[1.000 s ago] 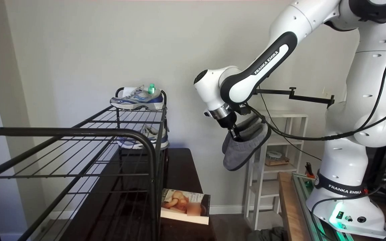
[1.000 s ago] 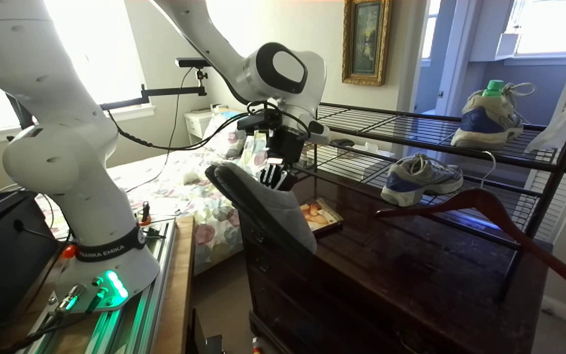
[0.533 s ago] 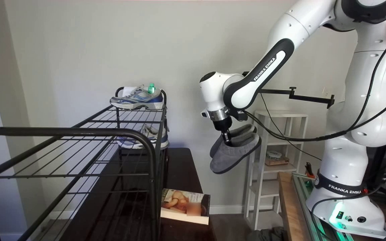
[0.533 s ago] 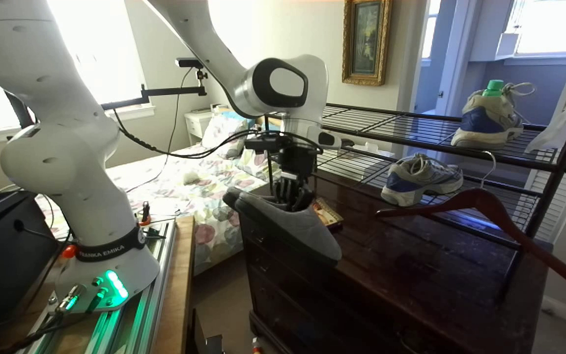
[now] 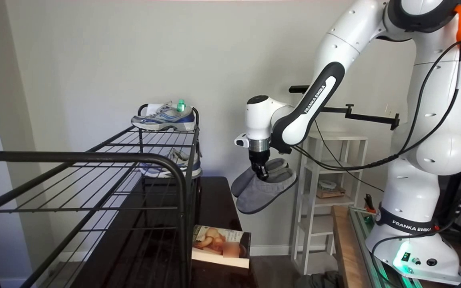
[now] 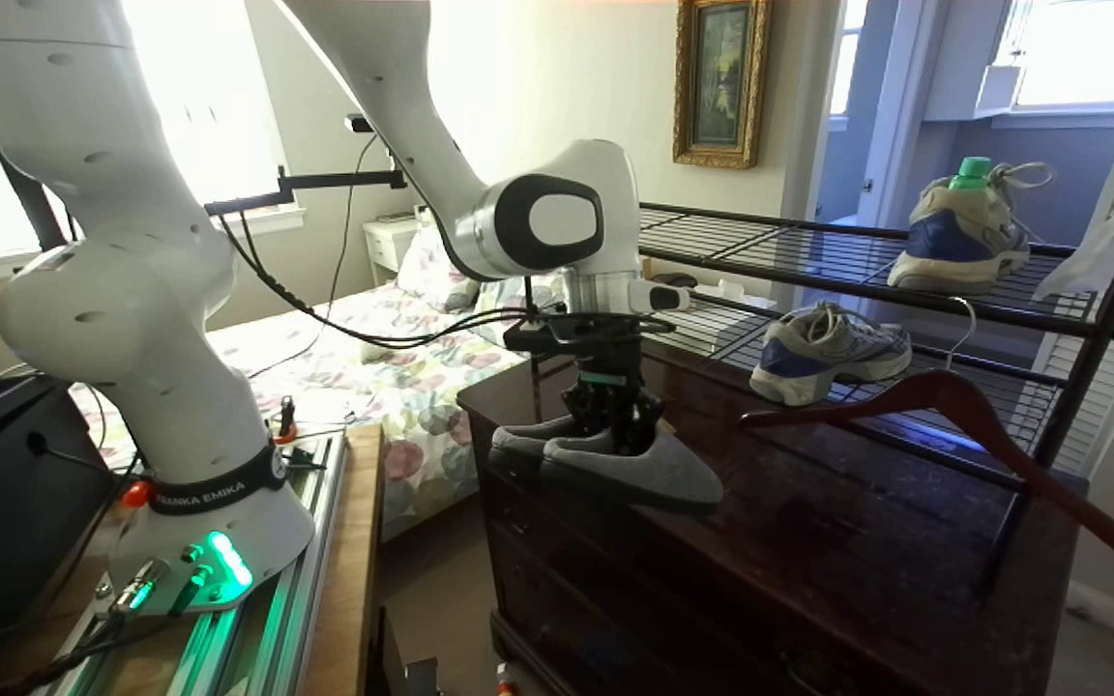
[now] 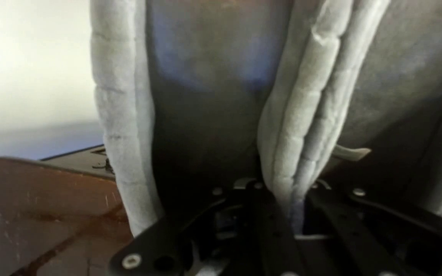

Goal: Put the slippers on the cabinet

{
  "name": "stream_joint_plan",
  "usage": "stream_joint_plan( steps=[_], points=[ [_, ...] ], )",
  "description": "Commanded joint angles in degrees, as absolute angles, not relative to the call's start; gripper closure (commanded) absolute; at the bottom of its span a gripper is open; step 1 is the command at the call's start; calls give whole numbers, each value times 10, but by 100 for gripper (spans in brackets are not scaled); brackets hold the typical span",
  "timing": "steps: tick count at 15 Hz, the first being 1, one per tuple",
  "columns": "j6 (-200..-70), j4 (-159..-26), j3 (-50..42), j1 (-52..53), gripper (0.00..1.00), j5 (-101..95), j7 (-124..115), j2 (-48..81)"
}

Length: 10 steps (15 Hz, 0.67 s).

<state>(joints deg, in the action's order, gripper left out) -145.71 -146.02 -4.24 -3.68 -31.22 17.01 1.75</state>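
Observation:
The grey slippers (image 5: 263,196) hang side by side from my gripper (image 5: 261,175), toes tilted slightly down. They show also in an exterior view (image 6: 649,471). In the wrist view my gripper (image 7: 288,188) is shut on the adjoining fabric walls of both slippers (image 7: 313,111); the fingertips are hidden inside the openings. The dark brown cabinet (image 5: 214,196) has a flat top. The slippers are in the air by its edge; in an exterior view they overlap the front edge of the cabinet (image 6: 857,541). Whether any part is above the top I cannot tell.
A black wire rack (image 5: 74,157) stands on the cabinet with running shoes (image 5: 166,120) on it. A book (image 5: 220,242) lies on the cabinet near its edge. A wooden hanger (image 6: 944,389) leans over the top. A white shelf unit (image 5: 336,137) stands behind.
My gripper has moved toward the cabinet and lower, and has turned to point more nearly straight down. The slippers have moved with it and swung from steeply tilted to more nearly level.

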Motion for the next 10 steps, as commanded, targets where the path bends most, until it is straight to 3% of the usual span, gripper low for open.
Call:
stream_joint_plan(
  steps=[1,3,4,7,8,10],
  points=[
    [-1486,-1438,-44,-41,97,-318,217,47],
    [-1399,-1396,-31,-39,97,-204,283,80],
    [-1451,-1441,-39,-38,90,-257,240,47],
    [-1417,-1412,-35,-39,90,-221,266,74],
    [-1415,-1409,-34,-39,97,-221,266,78],
    [-1501,-1435,-48,-37,97,-262,194,78]
  ],
)
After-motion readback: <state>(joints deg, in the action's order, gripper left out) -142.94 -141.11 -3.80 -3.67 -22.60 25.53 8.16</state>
